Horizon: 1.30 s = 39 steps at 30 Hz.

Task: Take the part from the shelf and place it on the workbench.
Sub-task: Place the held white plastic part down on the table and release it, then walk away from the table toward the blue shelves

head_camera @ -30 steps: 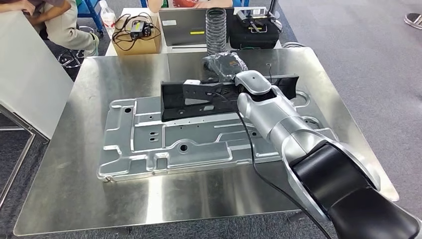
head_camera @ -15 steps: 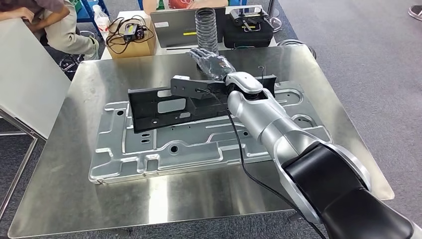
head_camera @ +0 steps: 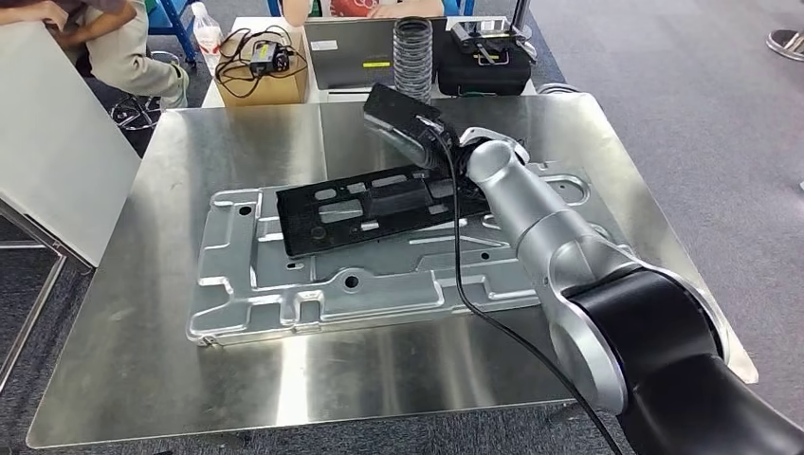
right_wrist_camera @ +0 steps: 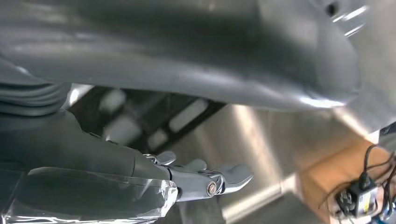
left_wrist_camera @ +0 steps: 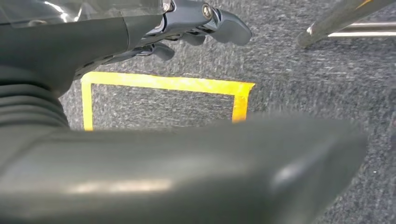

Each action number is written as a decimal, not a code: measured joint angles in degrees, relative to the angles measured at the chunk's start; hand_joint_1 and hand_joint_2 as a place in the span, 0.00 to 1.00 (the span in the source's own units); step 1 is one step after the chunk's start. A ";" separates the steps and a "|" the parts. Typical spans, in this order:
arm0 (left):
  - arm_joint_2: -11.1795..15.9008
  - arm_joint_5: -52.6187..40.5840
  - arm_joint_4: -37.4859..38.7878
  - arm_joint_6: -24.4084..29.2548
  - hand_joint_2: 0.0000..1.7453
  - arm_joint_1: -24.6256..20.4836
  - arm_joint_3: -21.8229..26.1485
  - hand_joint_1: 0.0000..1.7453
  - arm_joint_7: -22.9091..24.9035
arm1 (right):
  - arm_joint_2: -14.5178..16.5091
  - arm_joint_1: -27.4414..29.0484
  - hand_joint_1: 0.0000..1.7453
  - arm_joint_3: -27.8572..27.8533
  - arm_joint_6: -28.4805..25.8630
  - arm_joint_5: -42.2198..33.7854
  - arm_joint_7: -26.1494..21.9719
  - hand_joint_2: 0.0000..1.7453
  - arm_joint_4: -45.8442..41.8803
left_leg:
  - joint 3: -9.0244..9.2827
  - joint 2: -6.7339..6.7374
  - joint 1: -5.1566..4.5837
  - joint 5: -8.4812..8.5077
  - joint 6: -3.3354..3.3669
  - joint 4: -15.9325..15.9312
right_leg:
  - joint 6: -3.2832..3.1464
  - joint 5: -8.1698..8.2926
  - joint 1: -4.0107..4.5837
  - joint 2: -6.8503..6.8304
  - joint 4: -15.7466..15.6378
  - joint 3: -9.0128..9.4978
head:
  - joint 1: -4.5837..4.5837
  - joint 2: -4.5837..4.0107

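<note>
Since half a second ago the right hand has let go of the long black plastic part with cut-out slots and lifted off it; the part, then tilted up on edge under the hand, now lies flat. It rests just below and to the near side of the hand, on the large pressed grey sheet-metal panel, which lies on the shiny steel workbench. The right arm reaches forward and across from the lower right, its silver forearm passing over the part's far end, wrist bent so the dark hand points away towards the bench's far edge. In the right wrist view the right hand's fingers are stretched out straight and apart with nothing between them, hovering over the steel surface, the blurred part behind them. Beyond the hand, off the bench's far edge, stand a brown cardboard box with black cables and a black ribbed hose coil. The left hand hangs over grey carpet marked with yellow tape, its fingers loosely extended and holding nothing
</note>
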 joint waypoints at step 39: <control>-1.41 5.66 0.15 0.91 0.00 2.95 3.37 0.00 -1.60 | -20.62 66.65 0.00 -7.24 -46.28 -23.09 -31.20 0.00 -91.95 | -3.26 -0.11 -0.16 2.34 -0.33 1.03 | -0.11 -2.26 -0.24 -0.29 -6.67 10.28 | -0.07 0.00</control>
